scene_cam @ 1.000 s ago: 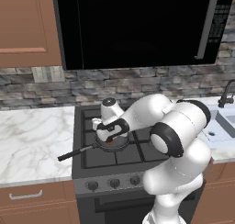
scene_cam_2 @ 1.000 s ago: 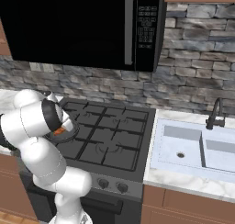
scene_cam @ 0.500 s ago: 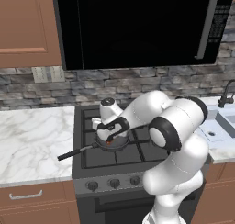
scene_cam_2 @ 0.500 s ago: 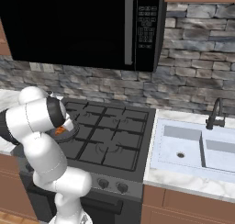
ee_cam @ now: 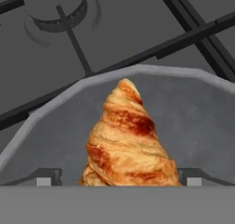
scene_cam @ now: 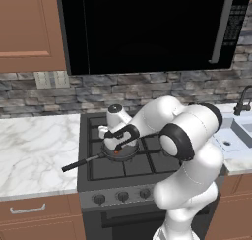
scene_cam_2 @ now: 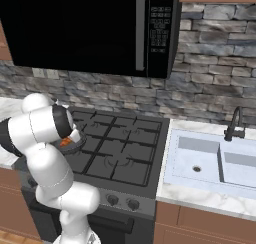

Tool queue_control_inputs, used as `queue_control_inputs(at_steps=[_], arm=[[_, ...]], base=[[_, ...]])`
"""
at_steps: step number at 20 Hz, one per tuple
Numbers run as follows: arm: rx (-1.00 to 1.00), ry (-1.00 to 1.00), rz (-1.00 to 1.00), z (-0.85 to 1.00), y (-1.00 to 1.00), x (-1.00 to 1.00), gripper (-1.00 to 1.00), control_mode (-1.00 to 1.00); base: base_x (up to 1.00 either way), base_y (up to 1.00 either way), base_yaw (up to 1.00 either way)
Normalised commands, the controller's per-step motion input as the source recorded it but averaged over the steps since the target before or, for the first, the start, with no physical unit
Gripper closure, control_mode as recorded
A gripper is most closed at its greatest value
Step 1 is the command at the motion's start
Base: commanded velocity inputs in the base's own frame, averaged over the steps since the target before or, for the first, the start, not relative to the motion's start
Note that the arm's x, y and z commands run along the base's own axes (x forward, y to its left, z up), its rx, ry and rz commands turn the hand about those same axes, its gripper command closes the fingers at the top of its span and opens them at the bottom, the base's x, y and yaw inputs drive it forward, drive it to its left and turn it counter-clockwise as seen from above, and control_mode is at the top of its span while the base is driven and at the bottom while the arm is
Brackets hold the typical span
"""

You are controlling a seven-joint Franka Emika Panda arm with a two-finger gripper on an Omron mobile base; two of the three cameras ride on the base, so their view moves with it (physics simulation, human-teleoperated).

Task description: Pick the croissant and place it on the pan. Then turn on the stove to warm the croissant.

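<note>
A: Where is the croissant (ee_cam: 128, 140)?

B: In the pan (ee_cam: 202, 108), lying on its grey floor. In the hand view it stands between the two dark fingertips (ee_cam: 46, 176), one on each side, with a clear gap of pan floor before the pastry on the left but little or none on the right.

A: So the claw (ee_cam: 120, 179) has let go?

B: It looks so. The jaws stand wide apart and neither tip clearly touches the croissant, though the lower end of the pastry is cut off at the bottom of that view, so I cannot be fully sure of the contact there.

A: And where is the pan on the stove (scene_cam: 147, 158)?

B: On the front left burner grate, its long thin black handle (scene_cam: 81, 163) pointing out to the left and towards the front, past the stove's edge over the marble surface (scene_cam: 34, 145). In the left base view the claw (scene_cam: 118, 148) hangs just over the pan (scene_cam: 123, 154), with the white arm bent down to it.

A: Anything from the other side?

B: In the right base view a patch of orange croissant (scene_cam_2: 65, 142) shows beside the arm's elbow, on the near left of the stove (scene_cam_2: 125, 153). The knobs (scene_cam: 122, 196) run in a row along the stove front, below the pan. A black microwave (scene_cam: 147, 27) hangs above the stove, and a sink (scene_cam_2: 215, 160) lies to its right.
</note>
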Motion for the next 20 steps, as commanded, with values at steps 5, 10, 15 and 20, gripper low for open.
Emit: queue_control_inputs(at_steps=[5,10,15,20], arm=[[0.0,0.0,-0.01,0.05,0.0,-0.19,-1.0,-1.0],[0.0,-0.01,0.0,0.27,0.0,-0.32,-1.0,-1.0],[0.0,-0.03,0.0,0.37,0.0,-0.39,-1.0,-1.0],[0.0,-0.03,0.0,0.41,-0.02,-0.41,-1.0,-1.0]], base=[[0.0,0.0,0.0],[0.0,0.0,0.0],[0.0,0.0,0.0],[0.0,0.0,0.0]])
